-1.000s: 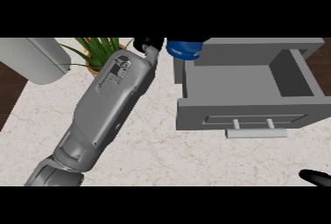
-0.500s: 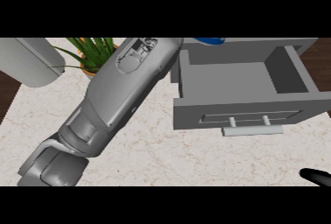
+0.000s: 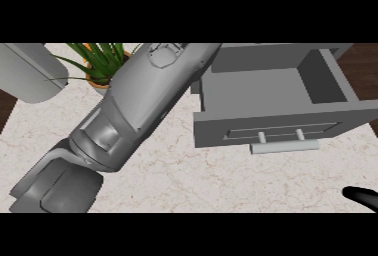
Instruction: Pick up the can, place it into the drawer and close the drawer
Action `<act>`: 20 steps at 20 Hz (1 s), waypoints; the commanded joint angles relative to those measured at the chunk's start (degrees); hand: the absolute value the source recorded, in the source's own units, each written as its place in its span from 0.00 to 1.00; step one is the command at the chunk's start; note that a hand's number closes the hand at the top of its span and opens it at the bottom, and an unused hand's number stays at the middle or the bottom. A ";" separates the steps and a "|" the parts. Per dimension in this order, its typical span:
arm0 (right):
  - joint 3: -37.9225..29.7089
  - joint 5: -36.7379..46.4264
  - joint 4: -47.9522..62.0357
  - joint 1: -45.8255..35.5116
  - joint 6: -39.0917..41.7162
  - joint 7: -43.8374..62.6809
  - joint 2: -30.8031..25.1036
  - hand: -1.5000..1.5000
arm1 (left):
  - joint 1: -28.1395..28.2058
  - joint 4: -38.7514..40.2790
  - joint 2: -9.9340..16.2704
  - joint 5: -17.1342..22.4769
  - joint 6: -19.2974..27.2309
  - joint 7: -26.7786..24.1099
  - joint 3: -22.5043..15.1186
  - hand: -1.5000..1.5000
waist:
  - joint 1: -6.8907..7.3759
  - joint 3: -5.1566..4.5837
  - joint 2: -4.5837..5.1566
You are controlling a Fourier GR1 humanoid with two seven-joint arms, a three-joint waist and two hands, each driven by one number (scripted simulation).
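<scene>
Can gone from view; left forearm (image 3: 140, 100) reaches beyond open drawer (image 3: 273, 95), hand unseen.

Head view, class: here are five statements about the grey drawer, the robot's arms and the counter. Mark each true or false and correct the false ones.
1. The grey drawer stands open. True.
2. A blue can lies inside the drawer. False: the drawer's visible floor is bare, and no can shows.
3. The grey left forearm reaches diagonally toward the top edge. True.
4. The green potted plant stands right of the drawer. False: it is left of it.
5. The black right hand grips the drawer's bar handle. False: it sits apart at the lower right corner.
</scene>
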 commanded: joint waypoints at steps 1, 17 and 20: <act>-0.34 -1.02 1.77 -1.36 1.24 -1.24 -1.18 0.00 | -0.90 3.28 0.00 2.84 3.85 -2.65 -2.53 1.00 | -1.53 0.08 0.37; 3.80 6.11 -0.08 -5.24 3.39 -1.32 -6.04 0.00 | -3.05 8.99 0.00 8.17 10.14 -7.29 -4.41 0.00 | -2.68 0.04 1.05; 6.53 12.78 1.71 -6.60 3.15 -5.66 -6.74 0.00 | -3.11 8.59 0.00 9.57 9.38 -8.65 -3.80 0.00 | -1.75 0.01 1.16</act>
